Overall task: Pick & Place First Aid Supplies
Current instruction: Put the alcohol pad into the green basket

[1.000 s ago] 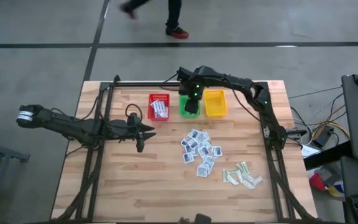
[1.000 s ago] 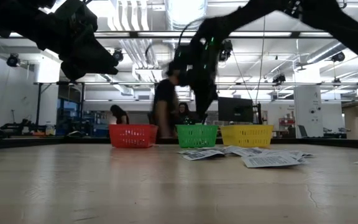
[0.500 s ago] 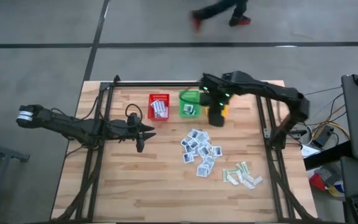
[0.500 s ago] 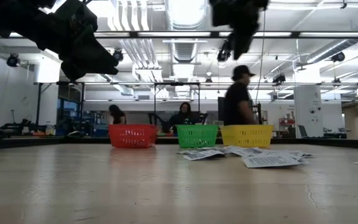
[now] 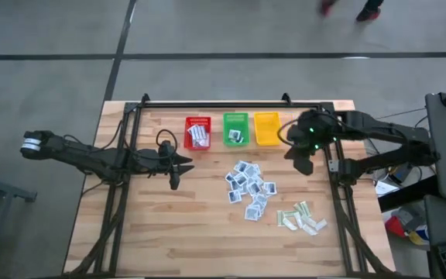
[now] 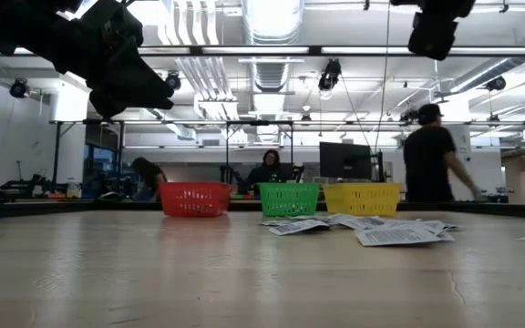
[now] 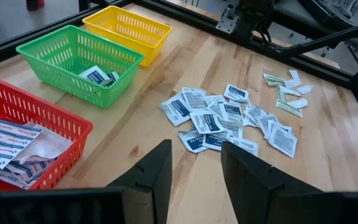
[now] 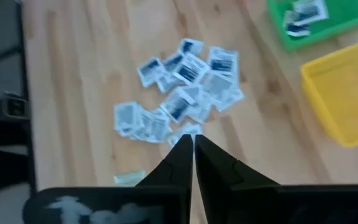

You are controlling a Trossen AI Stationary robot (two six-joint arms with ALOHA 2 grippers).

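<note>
Dark right gripper [image 5: 300, 163] hangs empty with fingers pressed together, beside the yellow basket [image 5: 267, 128]; the square packets [image 5: 248, 186] lie just beyond it. Left gripper [image 5: 178, 169] waits, fingers apart.

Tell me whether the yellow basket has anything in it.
Empty. The high view shows only bare yellow floor inside the yellow basket, unlike the green basket and the red basket, which hold packets.

The left arm stretches level from the left side toward the middle, its left claw [image 5: 178, 164] hanging with fingers [image 7: 252, 174] parted. The right arm folds in from the right side, its right claw [image 5: 301, 161] closed, holding nothing.
</note>
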